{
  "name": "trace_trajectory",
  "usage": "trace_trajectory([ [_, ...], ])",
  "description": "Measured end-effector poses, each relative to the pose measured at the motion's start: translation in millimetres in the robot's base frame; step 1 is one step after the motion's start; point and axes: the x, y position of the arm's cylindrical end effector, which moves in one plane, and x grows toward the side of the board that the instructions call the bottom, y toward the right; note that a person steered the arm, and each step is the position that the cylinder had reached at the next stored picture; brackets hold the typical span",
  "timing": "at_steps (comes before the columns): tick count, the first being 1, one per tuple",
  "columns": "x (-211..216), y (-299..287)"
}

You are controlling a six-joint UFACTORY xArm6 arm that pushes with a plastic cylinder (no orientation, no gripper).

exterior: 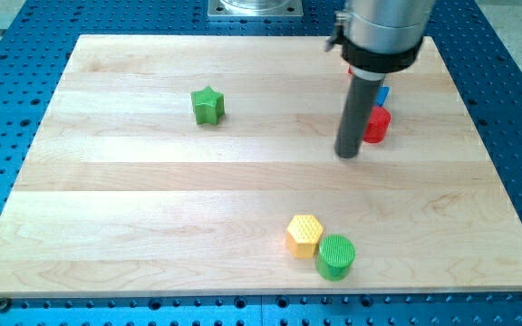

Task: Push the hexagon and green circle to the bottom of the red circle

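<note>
The yellow hexagon [304, 234] lies near the view's bottom, right of centre. The green circle [335, 256] touches it on its lower right. The red circle [376, 125] sits in the upper right, partly hidden by my rod. My tip [348, 154] rests on the board just left of and slightly below the red circle, well above the hexagon and green circle.
A green star [207, 105] lies in the upper left part of the wooden board [152, 217]. A blue block [383, 94] shows just above the red circle, mostly hidden by the rod. A blue perforated table surrounds the board.
</note>
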Motion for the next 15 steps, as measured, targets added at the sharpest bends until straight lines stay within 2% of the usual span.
trace_trajectory([
  [1,55.8,24.3],
  [2,160.1,76.8],
  [3,178.4,61.3],
  [5,168.8,-44.5],
  [7,118.2,-126.7],
  [8,118.2,-204.1],
  [9,104.7,-177.9],
  [11,65.7,-43.9],
  [12,64.9,-5.0],
  [14,41.7,35.1],
  [15,53.4,22.5],
])
